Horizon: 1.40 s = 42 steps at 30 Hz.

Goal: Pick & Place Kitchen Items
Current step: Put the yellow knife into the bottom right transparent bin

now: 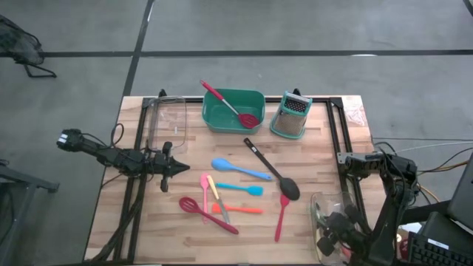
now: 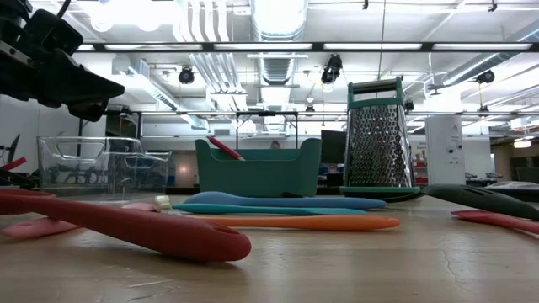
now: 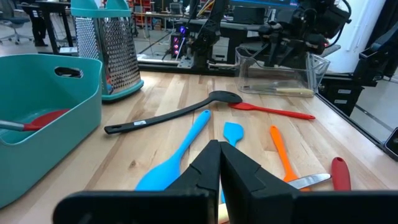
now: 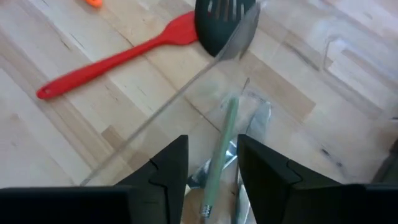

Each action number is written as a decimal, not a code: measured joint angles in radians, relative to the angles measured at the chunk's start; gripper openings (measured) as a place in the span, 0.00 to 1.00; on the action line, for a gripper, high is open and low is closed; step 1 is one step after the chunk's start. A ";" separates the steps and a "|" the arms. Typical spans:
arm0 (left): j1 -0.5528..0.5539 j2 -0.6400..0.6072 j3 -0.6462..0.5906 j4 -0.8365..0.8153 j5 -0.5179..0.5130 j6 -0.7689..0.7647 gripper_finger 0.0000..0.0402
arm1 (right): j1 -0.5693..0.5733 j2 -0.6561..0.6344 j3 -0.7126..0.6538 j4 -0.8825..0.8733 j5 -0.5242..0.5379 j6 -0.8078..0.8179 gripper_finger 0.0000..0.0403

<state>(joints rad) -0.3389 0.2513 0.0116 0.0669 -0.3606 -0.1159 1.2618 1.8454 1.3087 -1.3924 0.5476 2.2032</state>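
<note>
Even, bright light comes from ceiling lamps (image 2: 278, 13), which glare in the low view. Shadows are soft. The near red spoon (image 2: 126, 225) is blurred.

Lying nearest across the wooden table (image 2: 354, 269): a red utensil handle (image 2: 126, 225), with an orange utensil (image 2: 303, 223) and a blue one (image 2: 286, 202) behind it. Farther back, standing side by side: a clear plastic container (image 2: 93, 166), a teal tub (image 2: 257, 168) holding a red-handled utensil (image 2: 226, 148), and a steel box grater (image 2: 376, 139). Hanging at upper left above the table: a dark gripper (image 2: 88, 93), fingers pressed together.
</note>
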 joint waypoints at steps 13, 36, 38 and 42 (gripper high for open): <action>0.000 0.000 0.000 0.000 0.000 0.000 0.03 | -0.105 -0.042 0.162 -0.155 0.139 -0.153 0.40; 0.000 0.000 0.000 0.000 0.000 0.000 0.03 | -0.520 -0.043 0.241 0.174 0.363 -0.749 0.26; 0.000 0.000 0.000 0.000 0.000 0.000 0.03 | -0.561 -0.043 0.239 0.258 0.341 -0.826 0.26; 0.000 0.000 0.000 0.000 0.000 0.000 0.03 | -0.650 -0.043 0.227 0.478 0.244 -1.025 0.25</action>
<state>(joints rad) -0.3389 0.2512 0.0113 0.0669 -0.3606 -0.1159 0.6119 1.8027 1.5353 -0.9145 0.7915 1.1787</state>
